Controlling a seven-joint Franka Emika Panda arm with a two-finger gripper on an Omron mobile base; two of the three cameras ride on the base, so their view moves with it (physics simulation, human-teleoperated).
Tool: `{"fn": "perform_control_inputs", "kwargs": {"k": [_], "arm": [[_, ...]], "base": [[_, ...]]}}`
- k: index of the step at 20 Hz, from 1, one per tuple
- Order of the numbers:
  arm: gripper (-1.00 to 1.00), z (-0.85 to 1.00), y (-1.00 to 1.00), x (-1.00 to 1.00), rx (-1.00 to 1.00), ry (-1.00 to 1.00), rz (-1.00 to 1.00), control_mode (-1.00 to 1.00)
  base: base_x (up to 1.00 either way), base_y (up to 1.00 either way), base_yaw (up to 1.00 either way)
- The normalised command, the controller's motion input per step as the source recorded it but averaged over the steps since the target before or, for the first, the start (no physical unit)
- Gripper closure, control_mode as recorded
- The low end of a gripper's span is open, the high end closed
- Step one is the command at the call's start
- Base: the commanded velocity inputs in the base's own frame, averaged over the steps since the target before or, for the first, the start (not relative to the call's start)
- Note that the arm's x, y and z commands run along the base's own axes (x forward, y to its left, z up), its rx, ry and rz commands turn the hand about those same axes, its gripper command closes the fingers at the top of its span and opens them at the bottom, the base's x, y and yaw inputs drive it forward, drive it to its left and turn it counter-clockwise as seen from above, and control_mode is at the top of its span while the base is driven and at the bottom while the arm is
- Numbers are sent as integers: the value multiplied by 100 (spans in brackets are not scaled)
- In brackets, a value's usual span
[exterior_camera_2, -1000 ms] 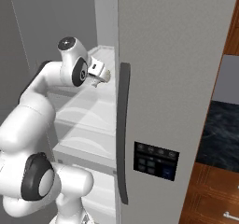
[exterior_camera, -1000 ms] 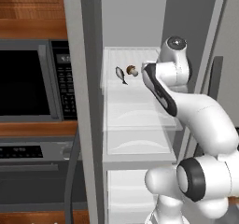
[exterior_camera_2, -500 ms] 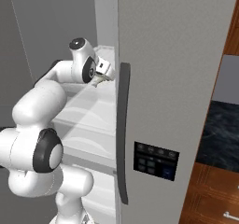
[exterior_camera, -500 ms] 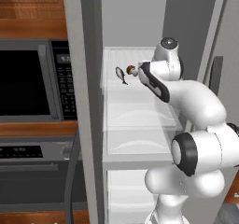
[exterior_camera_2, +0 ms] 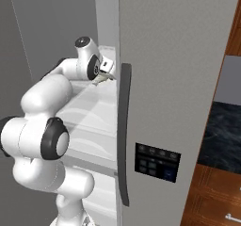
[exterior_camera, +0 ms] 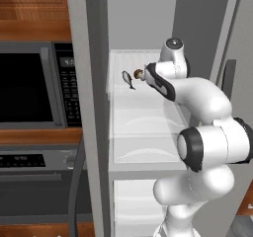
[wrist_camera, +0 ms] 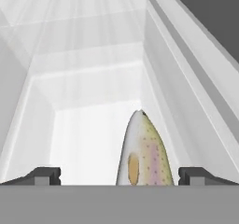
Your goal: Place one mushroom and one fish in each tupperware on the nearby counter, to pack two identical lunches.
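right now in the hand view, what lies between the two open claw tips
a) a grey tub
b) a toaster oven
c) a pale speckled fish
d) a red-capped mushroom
c: the hand view shows a pale speckled fish lying on the white fridge shelf, lengthwise between the wide-open tips of the claw, not yet gripped.

left base: behind-left, facing fridge shelf (exterior_camera: 143, 117) | right base: behind-right, same shelf | hand: close along shelf
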Motion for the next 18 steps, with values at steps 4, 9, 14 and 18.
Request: {"fn": "perform_control_inputs", "kwargs": {"k": [4,9,14,18], "arm": [[100,-59,0,0,0,5,0,-100],[100,-21,0,0,0,1,0,-100],[100,-10,4,-7,0,-3,0,-100],[100,-30,41,-91,0,0,0,-100]], "base": [[0,0,0],[0,0,0],[0,0,0],[0,0,0]]}}
